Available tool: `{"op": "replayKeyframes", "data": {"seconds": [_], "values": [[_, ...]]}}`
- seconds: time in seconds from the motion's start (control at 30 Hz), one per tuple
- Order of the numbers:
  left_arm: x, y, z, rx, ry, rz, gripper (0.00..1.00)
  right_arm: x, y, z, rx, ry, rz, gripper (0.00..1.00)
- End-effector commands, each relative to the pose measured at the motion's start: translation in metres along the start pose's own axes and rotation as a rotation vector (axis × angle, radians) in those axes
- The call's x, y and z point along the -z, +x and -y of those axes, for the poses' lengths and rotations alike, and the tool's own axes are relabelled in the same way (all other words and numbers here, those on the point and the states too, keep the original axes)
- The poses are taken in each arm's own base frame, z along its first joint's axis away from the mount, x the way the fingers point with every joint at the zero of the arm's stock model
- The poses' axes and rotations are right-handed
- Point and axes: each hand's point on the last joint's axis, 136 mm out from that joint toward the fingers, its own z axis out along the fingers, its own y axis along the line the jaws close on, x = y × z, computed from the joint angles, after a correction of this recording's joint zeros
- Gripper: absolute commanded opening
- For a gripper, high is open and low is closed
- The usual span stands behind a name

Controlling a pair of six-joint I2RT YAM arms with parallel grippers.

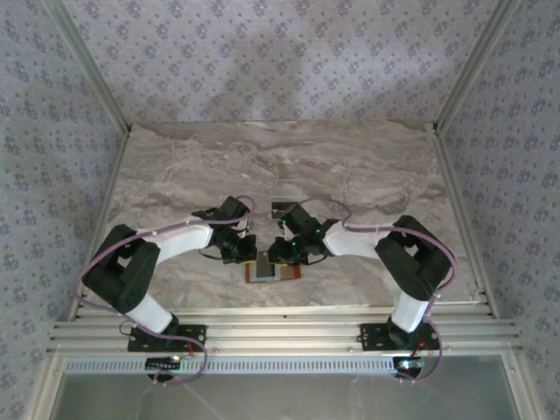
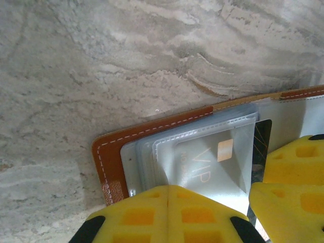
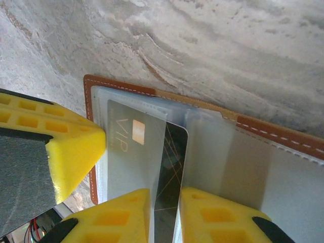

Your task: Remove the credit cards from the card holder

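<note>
Two white-and-black robot arms are bolted to a metal rail at the near edge of a marble-patterned table [image 1: 350,166]. Both bend inward so that their tools meet just past that edge, at the centre.

There the card holder [image 1: 262,271] lies open and flat on the table. It is orange-brown leather with white stitching, around a grey lining and clear plastic sleeves [image 2: 144,162].

The left gripper [image 2: 167,195] sits at the holder's left half with its yellow fingers pressed together and its tips at the edge of the sleeves (whether any plastic is caught between them cannot be told). A grey card [image 2: 207,167] marked VIP, with a gold chip, lies among the sleeves just beyond those tips. A dark card [image 3: 169,167] with thin gold lines lies partly under the grey card, toward the middle of the holder.

The right gripper [image 3: 164,202] stands over that middle with its fingers a little apart. One finger is on the grey card's side and the other is on the right-hand sleeves, with a strip of the dark card showing in the gap. Both cards lie on the holder.

Just beyond the grippers a small dark object [image 1: 282,208] rests on the table, too small to identify. Farther back the table runs to walls [image 1: 262,52] covered in a grey floral pattern.
</note>
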Motion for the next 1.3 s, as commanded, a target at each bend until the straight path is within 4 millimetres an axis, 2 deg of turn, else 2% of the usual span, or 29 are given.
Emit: {"op": "replayKeyframes", "data": {"seconds": [0.0,0.27,0.4,0.63,0.77,0.97,1.1,1.27], "values": [[-0.013,0.022,-0.032,0.039,-0.111,-0.076,0.06,-0.006,0.002,0.0,-0.033,-0.05,-0.017,0.22],[-0.015,0.025,-0.035,0.043,-0.121,-0.084,0.06,-0.005,0.0,-0.005,-0.044,-0.114,0.003,0.14],[-0.014,0.025,-0.036,0.041,-0.13,-0.083,0.06,-0.003,0.0,0.001,-0.054,-0.102,0.017,0.08],[-0.012,0.025,-0.04,0.04,-0.154,-0.084,0.06,0.009,-0.001,0.016,-0.067,-0.05,0.053,0.05],[-0.011,0.025,-0.043,0.038,-0.17,-0.083,0.06,0.01,-0.003,0.009,-0.061,-0.079,0.059,0.05],[-0.01,0.027,-0.045,0.04,-0.183,-0.087,0.06,0.013,-0.005,0.015,-0.083,-0.064,0.08,0.05],[-0.01,0.026,-0.045,0.041,-0.183,-0.084,0.06,0.013,-0.004,0.004,-0.075,-0.129,0.086,0.05],[-0.011,0.026,-0.046,0.042,-0.187,-0.083,0.06,0.014,-0.007,-0.01,-0.044,-0.218,0.105,0.12]]}}
